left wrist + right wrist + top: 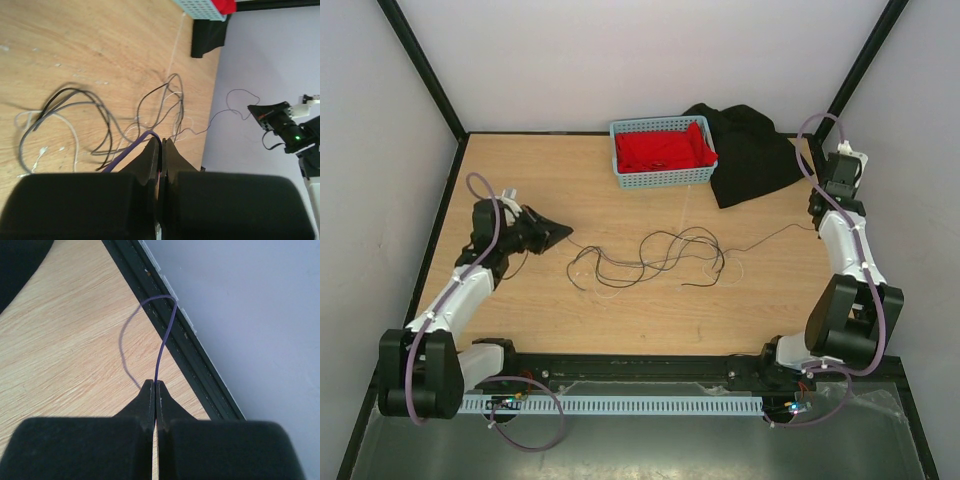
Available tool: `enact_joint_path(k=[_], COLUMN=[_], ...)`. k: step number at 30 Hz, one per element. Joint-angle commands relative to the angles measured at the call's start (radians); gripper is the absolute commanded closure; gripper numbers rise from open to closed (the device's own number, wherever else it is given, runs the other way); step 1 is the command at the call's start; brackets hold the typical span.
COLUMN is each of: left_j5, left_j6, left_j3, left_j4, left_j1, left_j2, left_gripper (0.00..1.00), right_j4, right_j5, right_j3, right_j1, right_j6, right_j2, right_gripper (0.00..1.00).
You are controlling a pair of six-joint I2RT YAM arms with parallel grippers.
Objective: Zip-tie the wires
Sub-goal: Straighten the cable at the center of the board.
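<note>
Two pincers are in view, both closed. The left pincer (161,141) sits well above the counter (520,180) at the left end of the wires (650,258). Its jaws are pressed together, and a purplish strand runs in at their tips. The right pincer (155,384) is near the counter's right edge, jaws shut on one thin strand that arcs up out of them and drops back to the wood.

One tangle of wires lies mid-counter, mostly black with some whitish. Its strands cross too often to count. One zip tie (175,47), pale and straight, lies between the tangle and the single blue basket (663,178), and it is barely visible from above. One red cloth (660,150) fills the basket. One black cloth (750,150) lies just beside the basket on its right.

The left wrist view cuts the basket down to a corner. How far either strand reaches in between the jaws is hidden.
</note>
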Motion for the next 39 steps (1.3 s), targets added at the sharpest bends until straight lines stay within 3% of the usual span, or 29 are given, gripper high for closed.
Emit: enact_joint_path(k=[1, 10, 17, 26, 32, 36, 39], left_j5=[-0.054, -0.126, -0.125, -0.125, -0.141, -0.144, -0.152], left_j6=[0.023, 0.038, 0.040, 0.049, 0.049, 0.052, 0.058], left_j3=[-0.066, -0.160, -0.175, -0.186, -0.186, -0.186, -0.184], left_j4=[0.022, 0.040, 0.060, 0.086, 0.091, 0.092, 0.093], left_j1=[-0.039, -0.065, -0.066, -0.071, -0.072, -0.072, -0.072], left_j2=[-0.024, -0.017, 0.022, 0.084, 0.104, 0.116, 0.121], left_gripper=[1.00, 1.00, 0.99, 0.96, 0.88, 0.85, 0.84], right_j4=[-0.008, -0.011, -0.045, -0.126, -0.213, -0.257, -0.258], right_j5=[0.024, -0.087, -0.142, -0.228, -0.246, -0.235, -0.375], right_j3=[-0.006, -0.011, 0.009, 0.064, 0.145, 0.185, 0.201], right_j1=[-0.005, -0.005, -0.004, -0.004, -0.005, -0.006, 0.001], right_j6=[0.006, 0.041, 0.069, 0.076, 0.062, 0.051, 0.078], right_j2=[0.025, 0.063, 0.129, 0.231, 0.229, 0.201, 0.157], right_gripper=[1.00, 0.99, 0.91, 0.63, 0.31, 0.26, 0.25])
